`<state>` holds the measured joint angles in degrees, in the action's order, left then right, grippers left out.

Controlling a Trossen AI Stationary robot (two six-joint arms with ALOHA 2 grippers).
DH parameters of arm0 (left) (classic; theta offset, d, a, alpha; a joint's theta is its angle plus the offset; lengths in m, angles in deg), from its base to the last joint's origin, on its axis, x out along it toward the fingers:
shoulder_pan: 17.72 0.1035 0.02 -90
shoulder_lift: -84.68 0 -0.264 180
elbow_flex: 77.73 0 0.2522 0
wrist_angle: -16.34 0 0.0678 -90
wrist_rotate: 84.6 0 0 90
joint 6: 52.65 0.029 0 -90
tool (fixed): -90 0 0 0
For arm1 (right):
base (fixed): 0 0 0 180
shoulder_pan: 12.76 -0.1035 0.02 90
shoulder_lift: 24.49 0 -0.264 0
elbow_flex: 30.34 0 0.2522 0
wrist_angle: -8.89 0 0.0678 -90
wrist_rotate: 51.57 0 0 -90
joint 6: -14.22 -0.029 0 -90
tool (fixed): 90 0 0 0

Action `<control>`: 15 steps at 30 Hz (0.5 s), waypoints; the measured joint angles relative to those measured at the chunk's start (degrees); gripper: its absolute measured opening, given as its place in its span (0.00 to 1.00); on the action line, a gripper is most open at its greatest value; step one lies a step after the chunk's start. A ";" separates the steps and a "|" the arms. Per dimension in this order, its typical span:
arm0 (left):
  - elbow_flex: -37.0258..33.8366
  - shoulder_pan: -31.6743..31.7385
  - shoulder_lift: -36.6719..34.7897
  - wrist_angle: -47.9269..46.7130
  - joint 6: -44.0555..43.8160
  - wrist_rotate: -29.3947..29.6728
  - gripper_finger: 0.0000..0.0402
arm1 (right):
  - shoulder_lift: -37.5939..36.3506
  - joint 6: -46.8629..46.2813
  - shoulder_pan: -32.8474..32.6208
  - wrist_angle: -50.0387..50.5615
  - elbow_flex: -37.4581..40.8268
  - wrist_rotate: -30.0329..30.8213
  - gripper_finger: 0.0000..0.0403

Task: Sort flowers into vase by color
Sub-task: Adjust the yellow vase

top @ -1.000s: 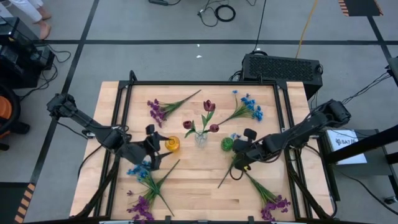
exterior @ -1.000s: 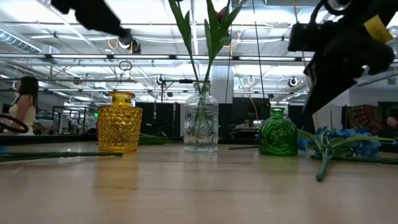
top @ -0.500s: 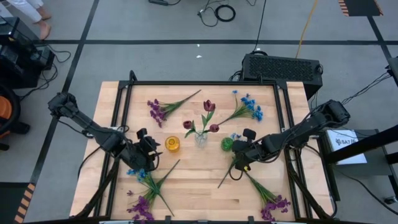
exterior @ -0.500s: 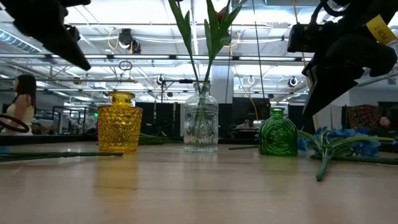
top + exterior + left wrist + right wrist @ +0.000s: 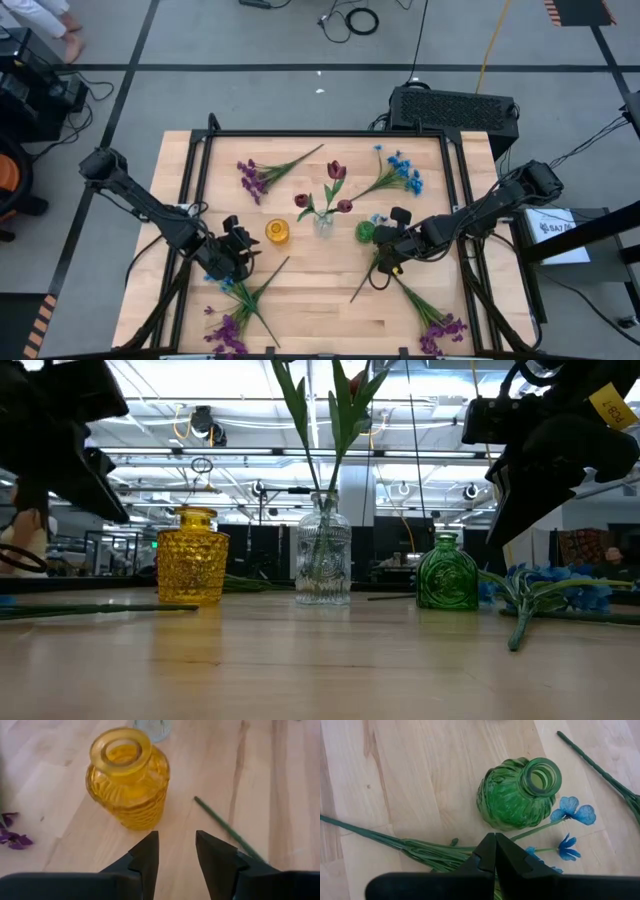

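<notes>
A clear vase in mid-table holds dark red flowers. A yellow vase stands to its left and a green vase to its right. My left gripper hovers open, near-left of the yellow vase, with nothing between its fingers; a bare green stem lies beside it. My right gripper is shut just near of the green vase, over a blue flower lying on the table. In the low view its tip hangs above that flower.
More sprigs lie flat on the table: purple at the far left, blue at the far right, blue and purple at the near left, purple at the near right. A black frame borders the table.
My left gripper has come down and drawn back toward the table's near-left corner, away from the yellow vase, rolling somewhat as it sank. The vases and flowers lie as before.
</notes>
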<state>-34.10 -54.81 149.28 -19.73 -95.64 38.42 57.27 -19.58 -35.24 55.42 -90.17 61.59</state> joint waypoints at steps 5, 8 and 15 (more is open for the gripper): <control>-3.16 1.47 0.05 4.25 0.34 0.32 0.32 | 0.00 0.24 0.00 -0.02 0.00 0.00 0.00; -4.55 2.55 0.79 10.29 2.63 0.27 0.32 | 0.00 0.26 0.00 -0.02 0.00 -0.04 0.00; -5.64 5.45 3.64 14.49 5.88 -0.50 0.32 | 0.00 0.24 0.00 0.00 0.00 -0.79 0.00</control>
<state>-39.74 -49.36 152.91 -5.24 -89.76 37.92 57.27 -19.34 -35.24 55.43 -90.17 60.80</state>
